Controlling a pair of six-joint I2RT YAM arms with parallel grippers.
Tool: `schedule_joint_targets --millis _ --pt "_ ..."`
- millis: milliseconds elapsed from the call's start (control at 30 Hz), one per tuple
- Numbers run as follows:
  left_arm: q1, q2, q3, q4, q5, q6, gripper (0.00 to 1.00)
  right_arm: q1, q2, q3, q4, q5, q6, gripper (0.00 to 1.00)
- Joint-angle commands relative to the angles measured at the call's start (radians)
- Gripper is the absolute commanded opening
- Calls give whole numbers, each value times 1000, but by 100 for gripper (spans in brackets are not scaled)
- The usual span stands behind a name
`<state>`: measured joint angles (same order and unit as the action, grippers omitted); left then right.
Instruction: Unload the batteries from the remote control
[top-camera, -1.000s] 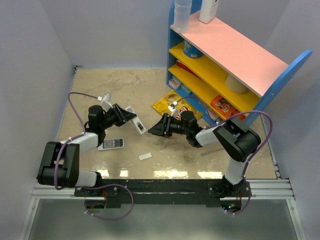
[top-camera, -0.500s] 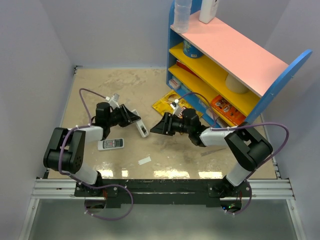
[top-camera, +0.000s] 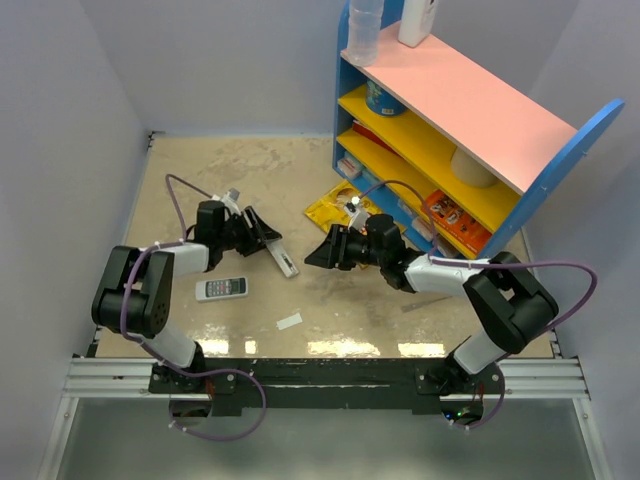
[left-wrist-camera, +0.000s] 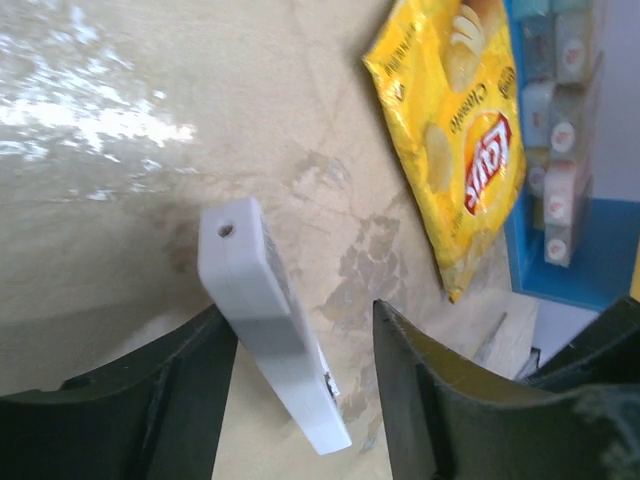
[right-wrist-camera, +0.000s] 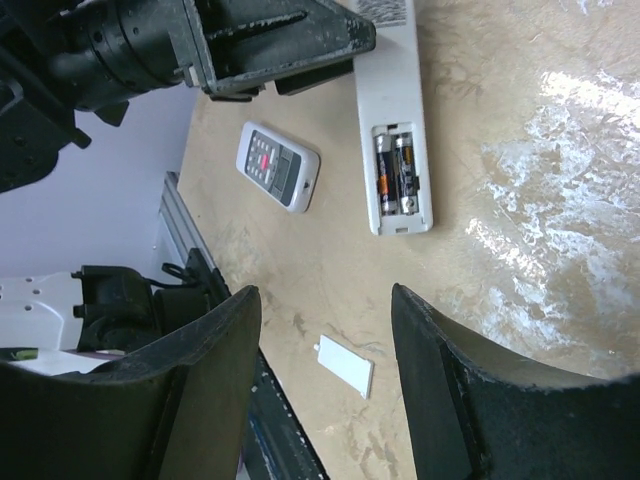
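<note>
Beige bench (top-camera: 250, 180) | left tool (top-camera: 266, 240) apart around slim remote (right-wrist-camera: 393, 110), unclamped | right tool (right-wrist-camera: 322, 292) apart beside batteries (right-wrist-camera: 395, 175) | risk: unpinned remote skids when pried

We see the remote control (right-wrist-camera: 391, 100) as smooth, matt white plastic, and its batteries (right-wrist-camera: 395, 175) as dark and glossy with coppery metal ends. The desk (top-camera: 200, 170) looks like mottled beige stone, shiny where light glares. The chip bag (left-wrist-camera: 460, 130) is glossy, crinkled foil. The left hand (left-wrist-camera: 300, 330) and the right hand (right-wrist-camera: 325, 300) are matt black plastic.
</note>
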<state>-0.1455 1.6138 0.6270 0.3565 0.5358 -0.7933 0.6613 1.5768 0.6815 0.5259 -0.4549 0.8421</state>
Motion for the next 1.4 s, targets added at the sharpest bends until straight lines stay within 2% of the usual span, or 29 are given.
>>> schedule_joint_targets --millis 0,33,133,433,633,800,933,1133,1233,1367 --pt "-3 -48 124 -224 -183 54 63 -3 -47 41 -35 36 -49 59" --pt "-3 -49 144 -335 -266 51 66 -3 -49 43 -38 38 -52 59" --pt "-3 -60 194 -491 -370 23 69 -3 -57 43 -43 39 -55 59" --pt "3 -187 238 -787 -646 -158 66 -2 -55 38 -49 53 -77 59" --pt "15 -282 198 -886 -692 -242 65 4 60 179 -61 44 -179 58" --pt "75 -353 183 -939 -691 -212 65 64 179 354 -254 218 -375 60" --pt "136 -377 175 -959 -643 -182 65 112 270 473 -325 292 -436 59" --pt "168 -385 168 -984 -651 -175 65 170 368 562 -386 355 -485 58" --pt "181 -384 160 -976 -642 -161 64 184 396 578 -403 383 -498 54" --pt "195 -382 142 -961 -643 -153 63 227 408 595 -432 462 -512 42"
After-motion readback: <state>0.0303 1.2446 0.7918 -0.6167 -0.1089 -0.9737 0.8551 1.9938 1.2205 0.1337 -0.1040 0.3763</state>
